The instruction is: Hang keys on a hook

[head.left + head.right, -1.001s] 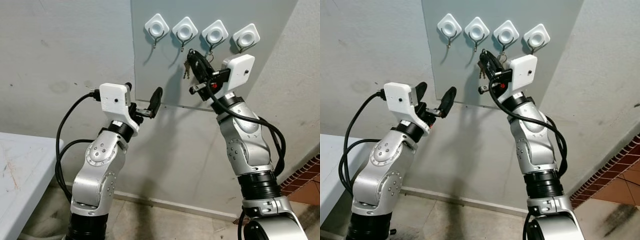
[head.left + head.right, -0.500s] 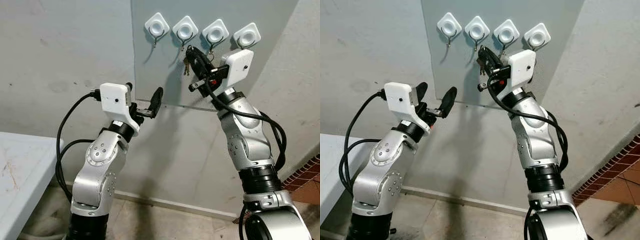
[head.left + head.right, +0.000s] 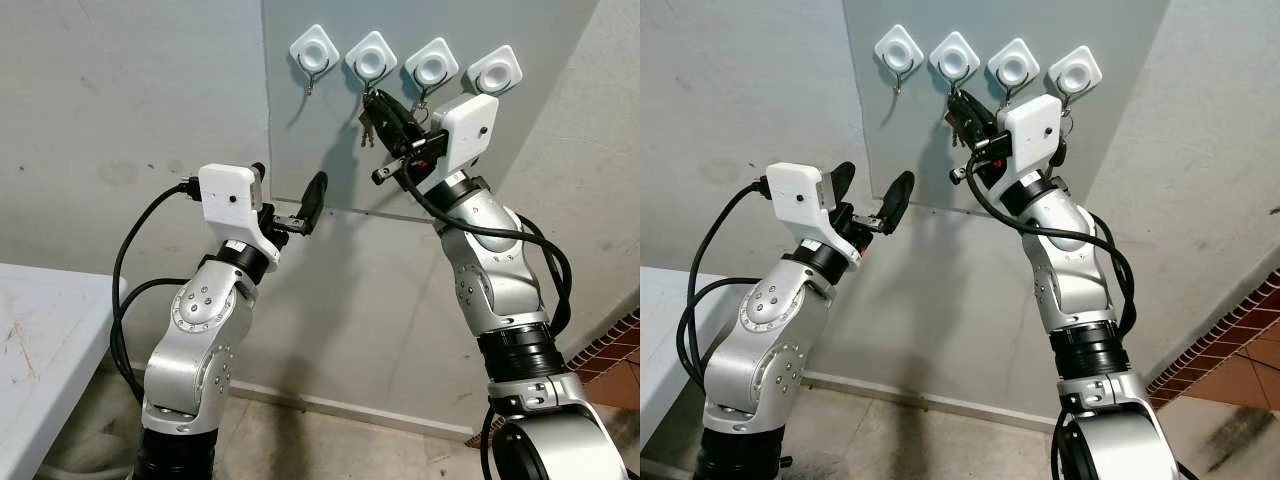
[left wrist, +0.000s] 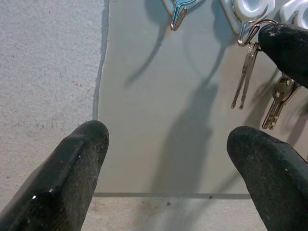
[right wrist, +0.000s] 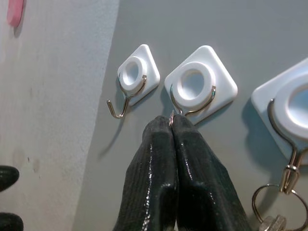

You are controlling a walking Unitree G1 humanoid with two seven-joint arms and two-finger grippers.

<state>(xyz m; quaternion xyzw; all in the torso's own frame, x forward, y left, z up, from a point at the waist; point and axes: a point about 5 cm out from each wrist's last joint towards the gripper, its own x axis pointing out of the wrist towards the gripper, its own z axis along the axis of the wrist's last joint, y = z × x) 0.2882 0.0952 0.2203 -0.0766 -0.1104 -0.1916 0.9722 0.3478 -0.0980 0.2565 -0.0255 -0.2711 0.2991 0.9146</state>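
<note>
Right gripper raised to the grey wall panel, fingers pinched tight on the keys, fingertips touching the wire of the second hook from the panel's left edge. Keys dangling just under that hook, close against the panel. Another key bunch hung on the third hook. First hook bare, fourth hook with a key ring on it. Left gripper held lower, near the panel's bottom edge, fingers spread wide, holding nothing, open wall around it. No legible writing anywhere.
</note>
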